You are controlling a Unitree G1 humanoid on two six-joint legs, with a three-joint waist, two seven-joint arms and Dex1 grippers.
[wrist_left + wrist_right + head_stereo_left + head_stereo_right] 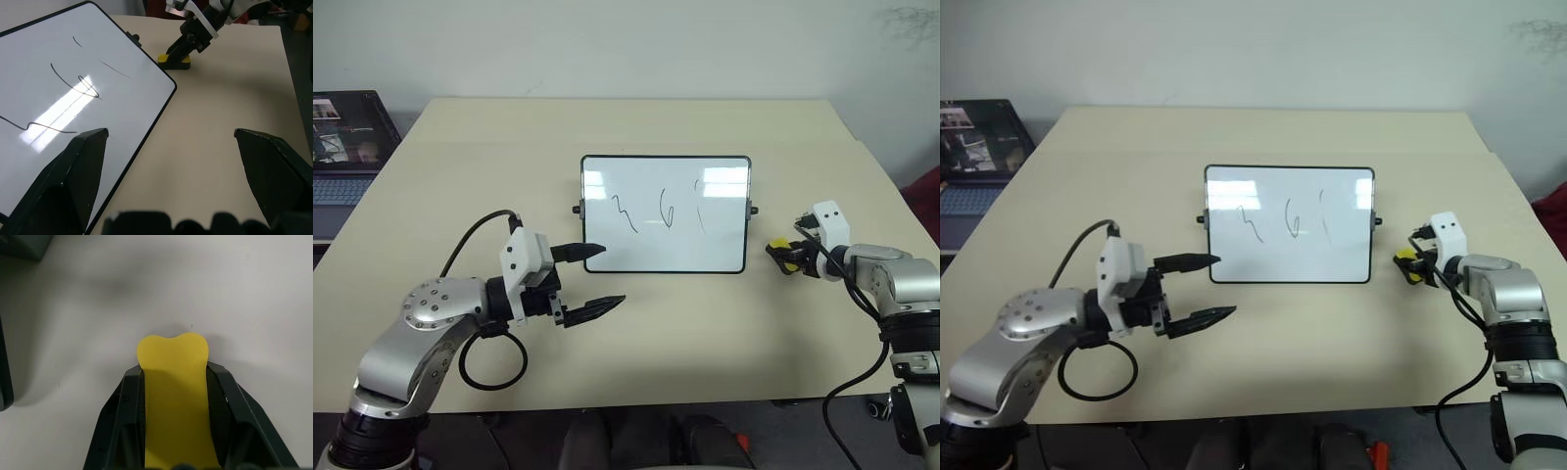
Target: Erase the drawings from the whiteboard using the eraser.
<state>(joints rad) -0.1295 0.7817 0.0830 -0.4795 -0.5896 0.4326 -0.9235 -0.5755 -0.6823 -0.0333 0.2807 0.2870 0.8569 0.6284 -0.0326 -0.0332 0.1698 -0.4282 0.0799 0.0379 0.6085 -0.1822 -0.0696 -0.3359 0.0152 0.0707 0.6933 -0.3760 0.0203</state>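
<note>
The whiteboard (666,213) stands in the middle of the table, black-framed, with three thin dark drawings (664,212) across its upper half. To its right sits the yellow eraser (787,257), and my right gripper (786,255) is shut on it, its two black fingers (128,407) pressed against both sides. The eraser (173,382) rests on the tabletop. My left gripper (597,277) hovers open at the board's near left corner, one fingertip over the board's lower edge, nothing between its fingers.
The beige table (636,362) has a seam at its right side. A laptop (347,137) stands off the table's far left corner. A black cable (494,357) loops below my left forearm.
</note>
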